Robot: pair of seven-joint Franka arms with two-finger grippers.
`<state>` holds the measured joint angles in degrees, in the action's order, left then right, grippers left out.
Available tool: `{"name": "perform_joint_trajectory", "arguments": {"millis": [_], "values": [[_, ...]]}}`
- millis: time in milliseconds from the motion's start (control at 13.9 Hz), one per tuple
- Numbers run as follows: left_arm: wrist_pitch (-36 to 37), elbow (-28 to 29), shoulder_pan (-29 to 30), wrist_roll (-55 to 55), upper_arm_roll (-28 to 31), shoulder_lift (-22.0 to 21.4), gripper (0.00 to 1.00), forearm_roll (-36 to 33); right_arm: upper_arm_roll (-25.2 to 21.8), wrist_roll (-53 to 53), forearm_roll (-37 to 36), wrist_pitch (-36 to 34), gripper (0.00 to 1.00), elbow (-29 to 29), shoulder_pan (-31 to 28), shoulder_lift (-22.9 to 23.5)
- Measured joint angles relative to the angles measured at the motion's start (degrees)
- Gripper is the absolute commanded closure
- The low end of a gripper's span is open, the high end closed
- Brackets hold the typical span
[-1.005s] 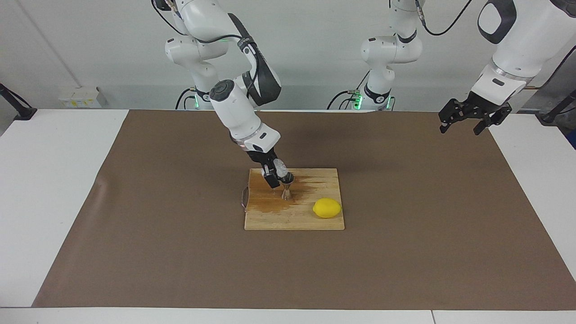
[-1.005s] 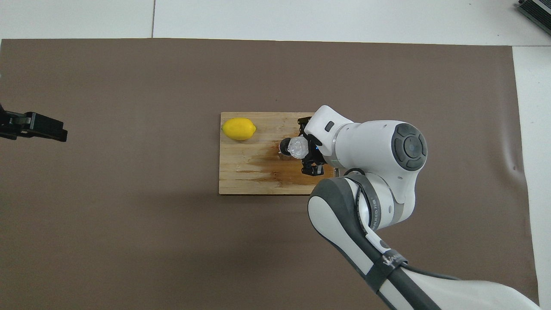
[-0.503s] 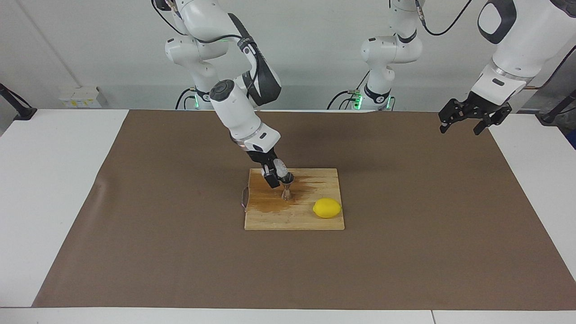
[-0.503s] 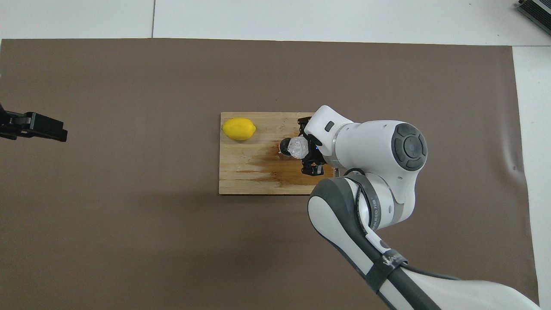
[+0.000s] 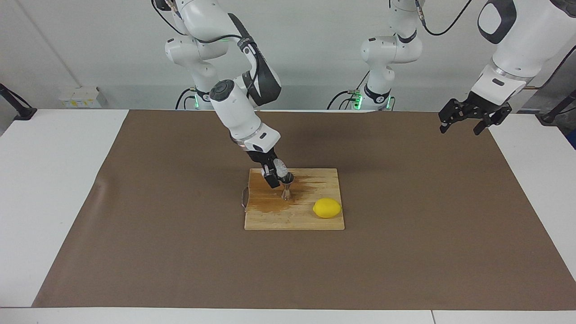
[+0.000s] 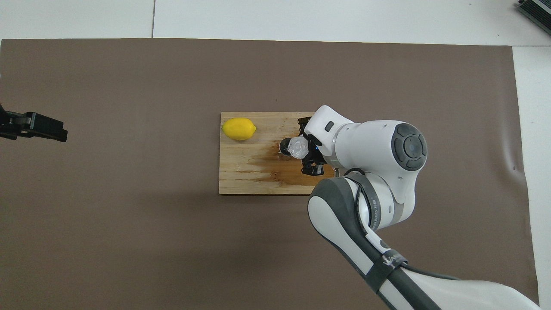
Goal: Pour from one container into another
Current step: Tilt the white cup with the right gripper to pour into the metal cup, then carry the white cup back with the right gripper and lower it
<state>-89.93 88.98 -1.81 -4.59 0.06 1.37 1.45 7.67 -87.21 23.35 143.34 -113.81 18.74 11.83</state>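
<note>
While tilted, cup (image 5: 281,168) in right gripper (image 5: 274,174)

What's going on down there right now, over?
Right gripper shut on clear cup, tipped over steel jigger on cutting board. Left gripper open, waiting. Lemon beside, clear of the pour.

Counted on the bench (image 5: 54,189): one brown mat (image 5: 405,234), one wooden cutting board (image 5: 294,218), one lemon (image 5: 327,208), one steel jigger (image 5: 286,189), one clear ribbed cup (image 6: 298,147). Two hands were present: left hand (image 5: 468,121), right hand (image 5: 275,173).
</note>
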Motion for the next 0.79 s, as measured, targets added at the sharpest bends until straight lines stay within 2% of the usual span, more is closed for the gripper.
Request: {"name": "perform_joint_trajectory", "arguments": {"millis": [790], "values": [[0.0,0.0,0.0,0.0,0.0,0.0,0.00,0.0,-0.4,1.5,1.5,0.3,1.00,0.2,-1.1,0.0]]}}
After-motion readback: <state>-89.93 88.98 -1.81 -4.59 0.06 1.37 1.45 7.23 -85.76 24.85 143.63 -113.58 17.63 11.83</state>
